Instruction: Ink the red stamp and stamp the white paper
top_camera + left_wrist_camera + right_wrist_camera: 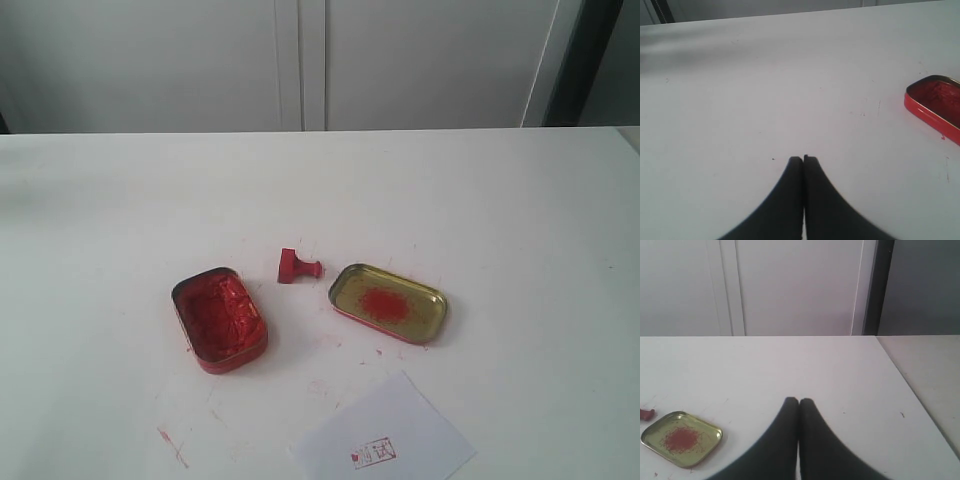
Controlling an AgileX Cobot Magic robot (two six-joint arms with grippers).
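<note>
Exterior view – A: where's your red stamp?
B: On its side mid-desk, between ink tin and gold lid; your white paper lies farther from the desk's far edge; left gripper and right gripper both clenched, empty

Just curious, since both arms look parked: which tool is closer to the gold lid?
Right, probably. The right tool has the gold lid in view at the lower left; the left tool sees only the red ink tin, no lid.
</note>
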